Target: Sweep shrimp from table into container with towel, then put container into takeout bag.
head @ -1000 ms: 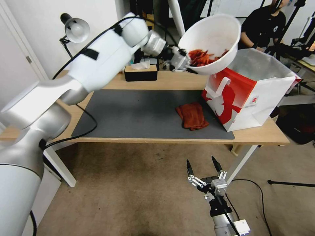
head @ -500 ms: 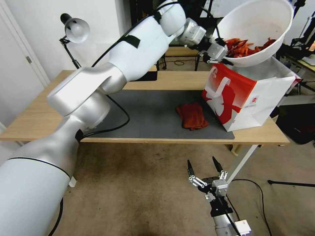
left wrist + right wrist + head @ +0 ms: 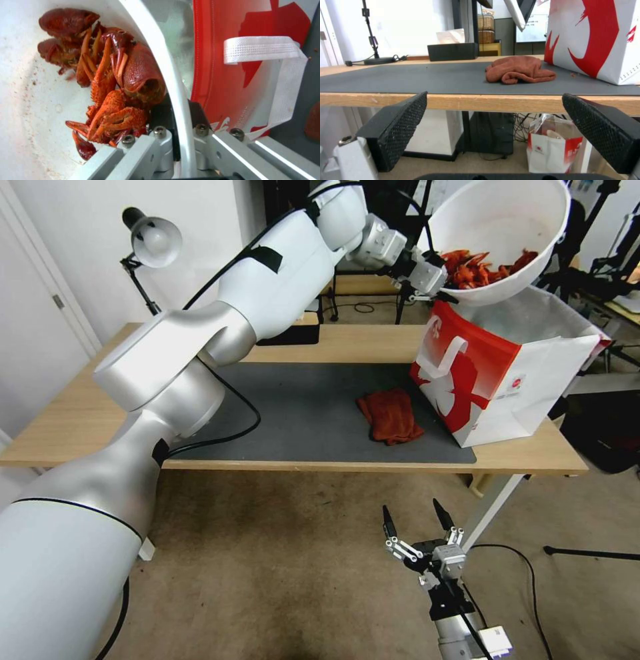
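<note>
While the container [image 3: 501, 240] is held aloft over the open mouth of the takeout bag [image 3: 497, 380], the step in hand is judged to be the lowering of it into the bag.

Item, left gripper [image 3: 437, 280]: extended far across the surface [image 3: 80, 420], fingers [image 3: 160, 140] clenched on the container's near rim, one inside the wall and one outside (seen plainly in the left wrist view). The bowl is tilted toward the gripper.

Item, shrimp [image 3: 483, 270]: gathered inside the container, piled against the low side next to the grasping fingers.

Item, takeout bag: upright at the right end of the surface, partly on the grey mat [image 3: 300, 407], silver lining exposed, white handle [image 3: 266, 50] hanging down the outer red face.

Item, towel [image 3: 390, 415]: left crumpled on the mat, just beside the bag, apart from both grippers.

Item, right gripper [image 3: 413, 527]: parked below the front edge of the surface, fingers released and spread, nothing between them.

Handling note: the bowl is best levelled before descent, since the load sits at the tilted-down side and could be spilled over the rim. The bowl should be centred over the opening so that neither wall is caught or folded inward; the bag is unsupported and could be tipped or pushed by a rim strike. A slow, vertical lowering is advised, with the grip kept until the bowl is seated on the bag floor.
</note>
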### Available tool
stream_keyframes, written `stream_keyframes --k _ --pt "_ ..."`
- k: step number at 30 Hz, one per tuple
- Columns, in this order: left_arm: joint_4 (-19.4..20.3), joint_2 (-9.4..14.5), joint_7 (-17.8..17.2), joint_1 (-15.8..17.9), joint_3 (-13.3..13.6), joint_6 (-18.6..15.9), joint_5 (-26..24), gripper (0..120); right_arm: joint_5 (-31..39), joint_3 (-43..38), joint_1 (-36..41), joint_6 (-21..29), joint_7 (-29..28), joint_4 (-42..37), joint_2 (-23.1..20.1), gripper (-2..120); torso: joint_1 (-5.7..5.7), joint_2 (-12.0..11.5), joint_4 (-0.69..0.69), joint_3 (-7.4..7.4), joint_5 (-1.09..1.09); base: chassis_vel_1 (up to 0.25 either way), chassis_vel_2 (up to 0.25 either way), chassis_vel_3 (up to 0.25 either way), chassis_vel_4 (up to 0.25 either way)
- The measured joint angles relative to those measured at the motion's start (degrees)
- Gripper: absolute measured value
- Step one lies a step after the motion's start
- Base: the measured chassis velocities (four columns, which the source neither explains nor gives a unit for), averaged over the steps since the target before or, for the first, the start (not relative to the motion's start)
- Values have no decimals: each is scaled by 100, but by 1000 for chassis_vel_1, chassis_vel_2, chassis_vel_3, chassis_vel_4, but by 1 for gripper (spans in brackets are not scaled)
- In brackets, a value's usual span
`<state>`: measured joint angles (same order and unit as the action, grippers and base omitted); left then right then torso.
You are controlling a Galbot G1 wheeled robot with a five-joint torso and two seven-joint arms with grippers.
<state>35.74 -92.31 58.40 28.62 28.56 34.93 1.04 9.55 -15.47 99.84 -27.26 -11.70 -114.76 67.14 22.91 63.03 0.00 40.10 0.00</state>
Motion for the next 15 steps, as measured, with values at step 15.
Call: stream_keyframes --k 15 --pt "218 10 -491 -26 491 -54 -473 0 6 31 -16 -37 37 43 26 100 0 0 -1 0 2 0 0 0 0"
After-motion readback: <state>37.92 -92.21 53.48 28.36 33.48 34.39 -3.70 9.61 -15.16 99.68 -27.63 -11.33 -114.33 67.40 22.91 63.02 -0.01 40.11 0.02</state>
